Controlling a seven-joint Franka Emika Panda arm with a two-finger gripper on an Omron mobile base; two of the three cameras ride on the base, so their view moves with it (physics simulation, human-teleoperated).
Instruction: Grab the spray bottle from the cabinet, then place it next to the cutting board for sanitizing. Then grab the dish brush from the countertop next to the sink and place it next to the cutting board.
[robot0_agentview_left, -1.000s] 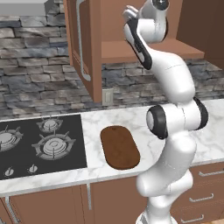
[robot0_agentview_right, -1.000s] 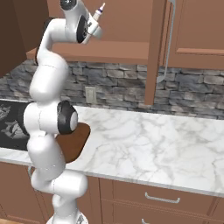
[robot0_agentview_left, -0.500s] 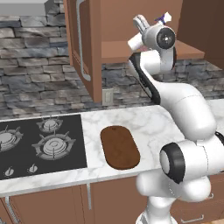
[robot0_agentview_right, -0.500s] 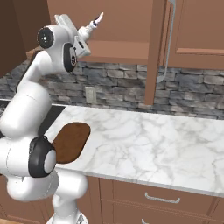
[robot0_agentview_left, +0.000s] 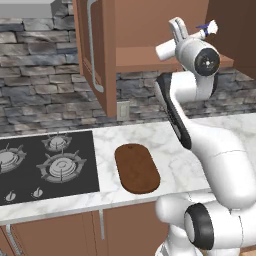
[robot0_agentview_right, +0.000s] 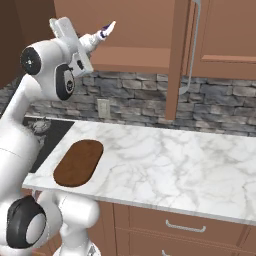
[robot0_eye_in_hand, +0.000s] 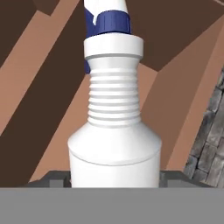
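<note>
holding the spray bottle up high, my gripper sits level with the open cabinet, with the fingers pinching the bottle's white body from both sides. in the hand view the bottle stands right in front of the camera: ribbed white neck, a collar above it, and the blue spray head at the top edge. from the left base view i can see the blue and white tip of the bottle poking out past the wrist, in front of the cabinet's inner shelf. from the right base view the bottle points up and to the right, clear of the shelf edge. i cannot tell what else, if anything, is on that shelf, as the arm covers part of it.

the cabinet door hangs swung open, its long silver bar handle running down its face.

below, the cutting board lies flat on the white marble countertop, just beside the black stovetop and not touching it. nothing rests on the board. behind the counter runs a grey stone backsplash with a wall outlet set in it. drawer fronts with silver pulls sit under the counter.
</note>
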